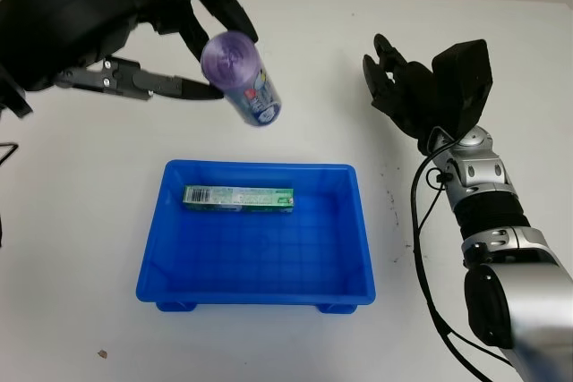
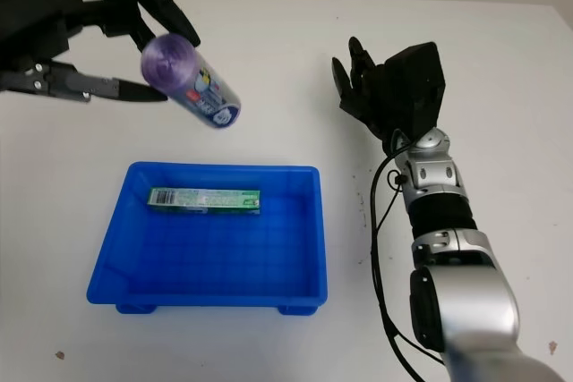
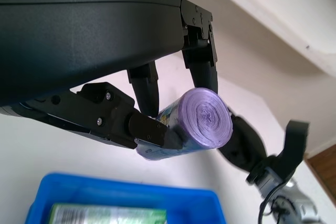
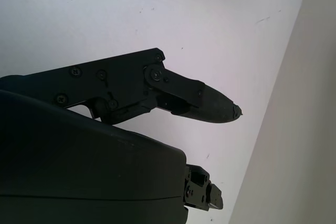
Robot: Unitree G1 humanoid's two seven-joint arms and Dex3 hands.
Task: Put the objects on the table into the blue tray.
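Observation:
A purple roll with a printed label (image 1: 243, 80) hangs tilted in the air just beyond the far edge of the blue tray (image 1: 260, 166). My left hand (image 1: 229, 60) comes in from the upper left and is shut on it, its fingers above the roll and its thumb below. In the left wrist view the roll's coiled end (image 3: 203, 122) faces the camera between those fingers. Inside the tray, a long green box (image 1: 239, 197) lies flat near the far wall. My right hand (image 1: 391, 78) is open and held above the table to the right of the tray.
The white table (image 1: 89, 221) surrounds the tray, and its far edge runs along the top. A black cable (image 1: 417, 221) loops beside my right forearm. A small dark speck (image 1: 103, 354) lies on the table at the near left.

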